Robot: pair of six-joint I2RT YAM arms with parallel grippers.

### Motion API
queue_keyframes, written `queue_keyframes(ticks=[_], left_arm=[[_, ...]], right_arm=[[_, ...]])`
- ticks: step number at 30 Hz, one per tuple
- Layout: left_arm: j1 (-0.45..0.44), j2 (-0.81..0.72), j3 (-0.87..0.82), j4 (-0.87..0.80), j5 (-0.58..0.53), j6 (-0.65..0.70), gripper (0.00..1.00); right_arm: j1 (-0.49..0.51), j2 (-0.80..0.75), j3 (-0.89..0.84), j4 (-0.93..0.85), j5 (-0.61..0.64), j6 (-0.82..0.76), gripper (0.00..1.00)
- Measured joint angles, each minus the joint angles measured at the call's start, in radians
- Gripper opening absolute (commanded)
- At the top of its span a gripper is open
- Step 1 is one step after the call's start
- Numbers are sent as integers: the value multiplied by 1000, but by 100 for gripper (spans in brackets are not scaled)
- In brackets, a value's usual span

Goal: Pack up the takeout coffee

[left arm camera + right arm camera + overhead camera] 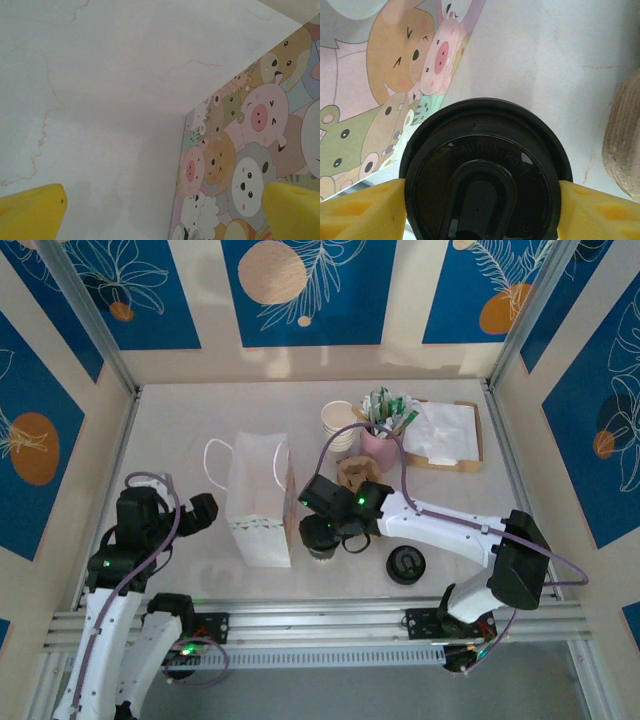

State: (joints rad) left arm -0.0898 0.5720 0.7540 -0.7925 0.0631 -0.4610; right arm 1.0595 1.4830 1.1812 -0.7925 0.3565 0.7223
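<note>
White arm links (440,525), black joints (518,565), purple cables (170,525), yellow fingertips (360,212).

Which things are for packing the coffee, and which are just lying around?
For the job:
- lidded cup, held in the right gripper
- paper bag
- probably the cardboard sleeve

Likely just lying about:
- spare lid
- stack of cups
- pink cup of packets
- napkin tray
</note>
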Motion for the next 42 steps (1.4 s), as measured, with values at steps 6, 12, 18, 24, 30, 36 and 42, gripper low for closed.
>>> queue_keyframes(ticks=[6, 12, 18, 24, 30, 36, 42], left_arm=[[0, 0, 0, 0, 0, 0, 100], [0, 0, 0, 0, 0, 0, 100], [0, 0, 0, 0, 0, 0, 100], [0, 0, 0, 0, 0, 0, 100], [0, 0, 0, 0, 0, 0, 100], [0, 0, 0, 0, 0, 0, 100], [0, 0, 0, 0, 0, 0, 100]], right_arm=[[10, 3, -5, 4, 12, 23, 70], [42, 43, 39, -31, 66, 40, 69], [56, 66, 58, -61, 105, 70, 67], [60, 64, 42, -56, 114, 107, 66], [73, 53, 8, -32, 139, 161, 64], [112, 58, 2, -26, 206, 231, 64], [114, 35, -29, 7, 216, 278, 64]])
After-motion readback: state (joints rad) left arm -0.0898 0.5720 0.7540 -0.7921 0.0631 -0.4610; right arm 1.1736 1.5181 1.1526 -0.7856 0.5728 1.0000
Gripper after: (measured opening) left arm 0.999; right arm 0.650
